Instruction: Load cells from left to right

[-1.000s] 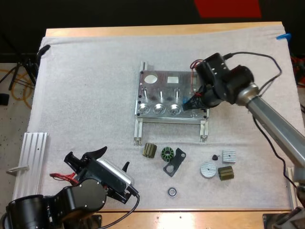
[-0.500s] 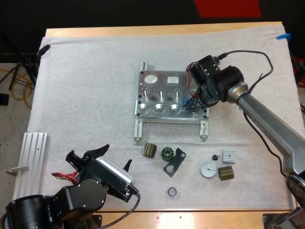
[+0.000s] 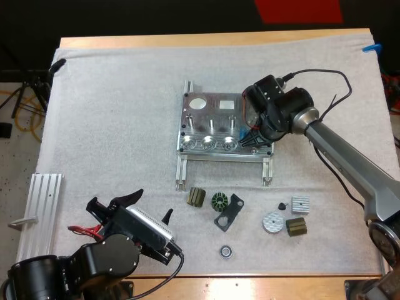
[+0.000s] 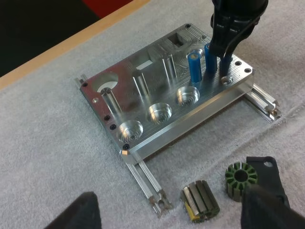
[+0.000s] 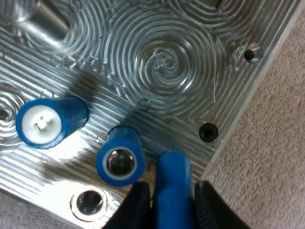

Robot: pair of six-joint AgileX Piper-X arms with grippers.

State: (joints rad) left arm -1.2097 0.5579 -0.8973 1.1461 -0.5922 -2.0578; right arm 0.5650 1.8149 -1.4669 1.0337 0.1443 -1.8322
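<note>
The right arm (image 3: 350, 157) is a smooth silver-grey metal tube that ends in a bulky, rounded matt-black joint housing (image 3: 284, 109). The right gripper (image 3: 252, 140) beyond it carries two slim black right fingers (image 5: 136, 205) with softly rounded tips. The left arm (image 3: 106, 259) is glossy black throughout, built of fat rounded shells, and the left gripper (image 3: 150, 206) has two black left fingers (image 3: 128, 197) shaped like short curved horns that taper to points, their surface dull rather than shiny.
</note>
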